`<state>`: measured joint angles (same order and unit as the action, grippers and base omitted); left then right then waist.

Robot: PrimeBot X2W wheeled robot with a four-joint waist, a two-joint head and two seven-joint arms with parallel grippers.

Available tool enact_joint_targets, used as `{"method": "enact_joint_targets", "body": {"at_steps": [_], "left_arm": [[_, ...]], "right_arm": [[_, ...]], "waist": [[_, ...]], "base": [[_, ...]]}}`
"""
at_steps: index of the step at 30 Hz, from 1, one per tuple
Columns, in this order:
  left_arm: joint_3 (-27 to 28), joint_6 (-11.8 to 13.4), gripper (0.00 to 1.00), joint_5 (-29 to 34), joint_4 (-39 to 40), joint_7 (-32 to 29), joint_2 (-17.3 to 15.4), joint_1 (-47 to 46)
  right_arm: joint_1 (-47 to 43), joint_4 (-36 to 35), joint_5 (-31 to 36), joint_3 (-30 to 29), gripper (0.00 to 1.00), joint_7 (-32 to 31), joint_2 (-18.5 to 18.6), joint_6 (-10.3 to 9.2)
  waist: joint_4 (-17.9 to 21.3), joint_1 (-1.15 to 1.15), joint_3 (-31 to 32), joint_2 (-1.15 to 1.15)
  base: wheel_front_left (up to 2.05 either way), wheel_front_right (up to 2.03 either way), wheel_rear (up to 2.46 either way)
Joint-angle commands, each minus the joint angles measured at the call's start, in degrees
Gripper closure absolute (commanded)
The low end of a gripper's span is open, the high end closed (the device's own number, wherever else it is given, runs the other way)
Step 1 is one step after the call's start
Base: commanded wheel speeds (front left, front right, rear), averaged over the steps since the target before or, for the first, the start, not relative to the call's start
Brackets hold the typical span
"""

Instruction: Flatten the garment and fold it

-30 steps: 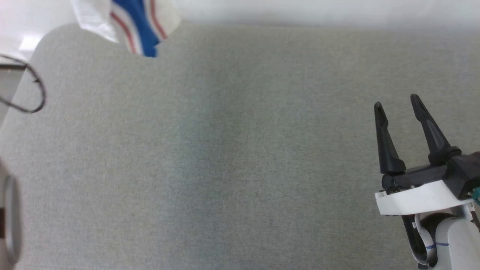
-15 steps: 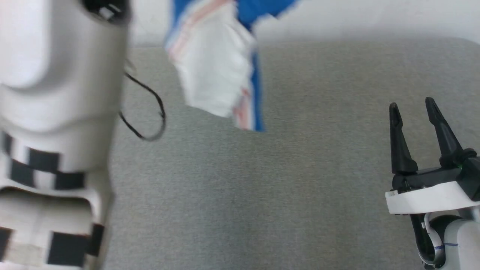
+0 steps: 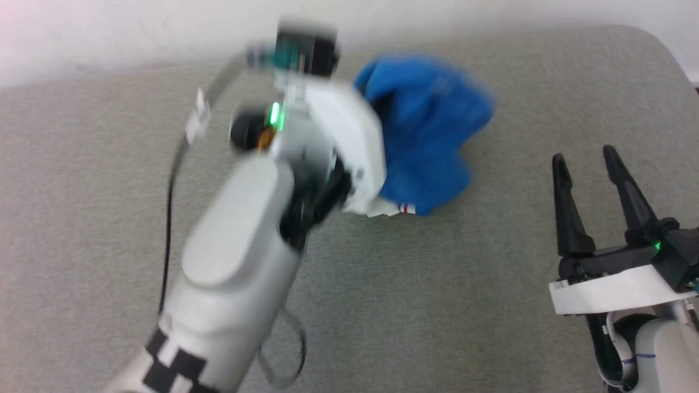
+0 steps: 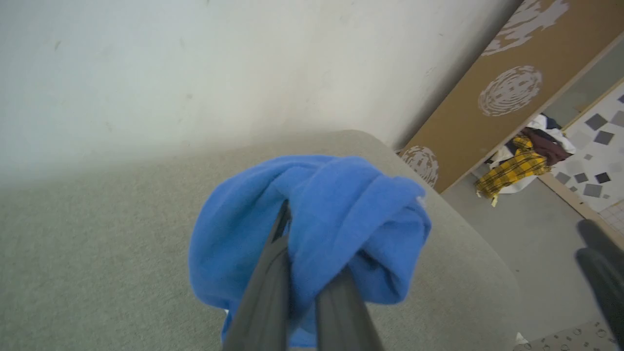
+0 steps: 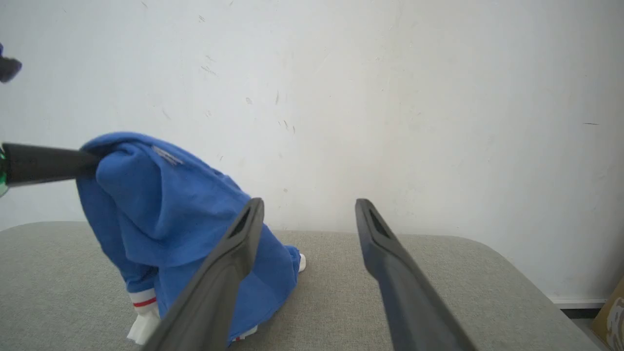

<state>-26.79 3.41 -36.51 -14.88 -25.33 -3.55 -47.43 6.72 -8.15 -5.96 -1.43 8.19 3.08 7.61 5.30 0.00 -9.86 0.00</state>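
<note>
**Blue jersey bunched in the left pincer over a grey surface**

The surface is the largest thing here. It is a broad grey top with a felt-like nap and rounded corners, and it runs under both pincers and on ahead of them to a white, faintly scuffed wall.

The left arm's forearm is a smooth white shell with black-and-white checker marks near its lower end. It reaches forward across the surface, blurred in the head view, and a thin black cable loops beside it.

The garment is a soft, matte royal-blue knit gathered into a rounded, creased lump. It hangs from the tips of the left pincer, whose two dark fingers are drawn together and clamped on a fold of the blue cloth. The lower end of the lump reaches the surface just below that pincer. There a white cuff with a red stripe shows, crumpled against the grey nap.

The right pincer stands with its long, tapered dark fingers apart and nothing between them. The garment lies ahead of it and to its left, apart from its tips.

Beyond the left pincer, off the surface's far corner, a brown board with pale swirled discs leans at the wall. A heap of cloth topped by yellow plaid lies on the floor.
</note>
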Motion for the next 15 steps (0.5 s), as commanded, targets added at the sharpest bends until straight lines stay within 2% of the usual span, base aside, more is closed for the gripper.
{"method": "enact_joint_targets", "body": {"at_steps": [1,4,7,8,9,10,11,15], "left_arm": [[-0.4,1.3,1.00,1.5,-3.4,2.9,-0.4,3.8],[-1.2,2.6,1.00,3.8,-10.5,7.2,-1.4,8.1],[-1.8,2.7,1.00,4.5,-17.1,10.1,-1.8,10.8],[-1.9,2.6,0.84,4.4,-18.6,11.1,-1.6,11.3],[-2.0,2.4,0.54,4.4,-19.8,12.3,-1.3,11.5],[-2.4,1.9,0.08,4.3,-20.7,13.4,-1.1,11.5],[-2.4,1.3,0.00,3.9,-21.1,14.6,-0.8,11.4],[-2.8,0.2,0.00,3.9,-20.1,20.7,0.0,10.2]], "right_arm": [[0.5,0.5,-0.4,0.6,0.00,0.4,-0.2,-0.12],[1.0,1.0,-0.7,1.7,0.00,0.5,-0.2,-0.12],[1.4,1.7,-0.9,2.2,0.00,0.6,-0.2,-0.12],[1.4,1.8,-0.9,2.2,0.00,0.6,-0.2,-0.12],[1.3,1.9,-0.8,2.0,0.00,0.6,-0.2,-0.12],[1.2,1.9,-0.7,1.7,0.00,0.5,-0.2,-0.12],[1.1,1.9,-0.5,1.4,0.00,0.4,-0.2,-0.12],[0.7,1.8,0.1,1.0,0.00,0.0,-0.2,-0.12]], "waist": [[1.5,0.00,-1.2,0.00],[2.8,0.00,-1.9,0.00],[3.6,0.00,-2.5,0.00],[3.6,0.00,-2.6,0.00],[3.4,0.00,-2.8,0.00],[3.1,0.00,-2.9,0.00],[2.7,0.00,-2.9,0.00],[1.0,0.00,-2.3,0.00]], "base": [[0.00,0.00,0.00],[0.00,0.00,0.00],[0.00,0.00,0.00],[0.00,0.00,0.00],[0.00,0.00,0.00],[0.00,0.00,0.00],[0.00,0.00,0.00],[0.00,0.00,0.00]]}}
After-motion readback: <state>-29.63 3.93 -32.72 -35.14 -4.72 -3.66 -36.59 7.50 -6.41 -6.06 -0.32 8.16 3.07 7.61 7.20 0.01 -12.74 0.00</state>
